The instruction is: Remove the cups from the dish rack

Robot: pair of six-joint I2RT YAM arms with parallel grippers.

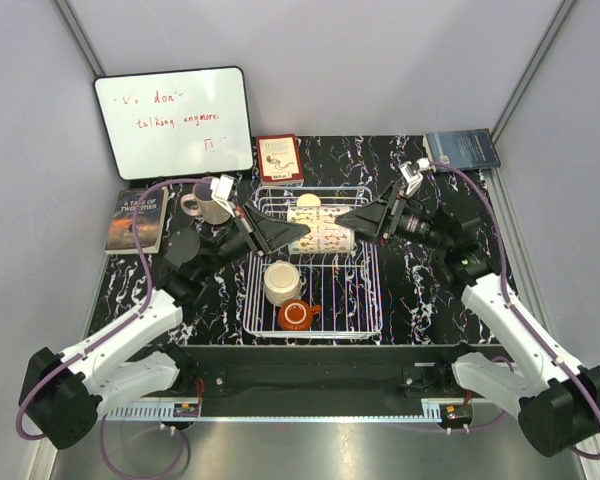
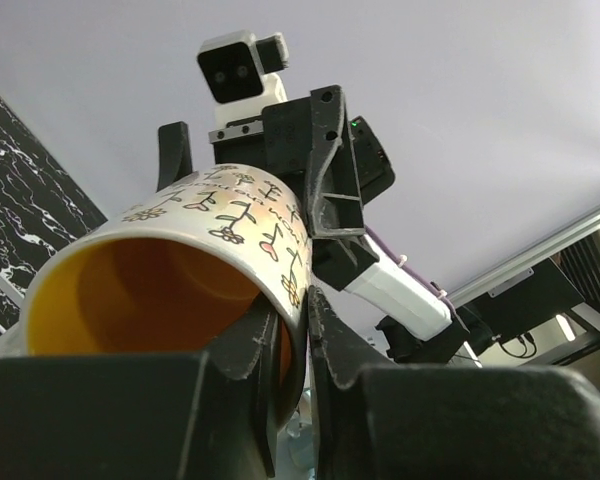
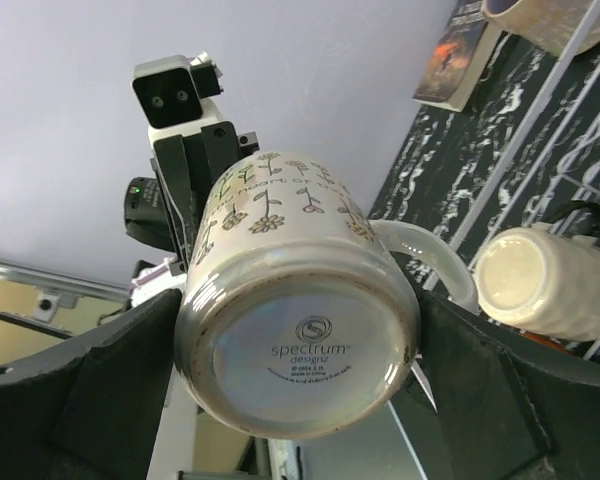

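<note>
Seen from above, a black marbled table (image 1: 420,300) sits between grey walls, whiteboard (image 1: 173,122) at 11 o'clock. The flowered mug (image 1: 325,232) lies sideways in the air over the dish rack (image 1: 350,300), left gripper (image 1: 298,232) at its 9 o'clock, right gripper (image 1: 352,222) at 3. Left wrist view: narrow fingers (image 2: 245,350) pinch its rim. Right wrist view: wide pads (image 3: 110,400) flank its base; whether they squeeze, I cannot tell.

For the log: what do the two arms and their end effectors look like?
Arms have white links and black joints; black, wedge-shaped left end effector and right end effector; a white camera block on each wrist; purple cables looping alongside.
</note>
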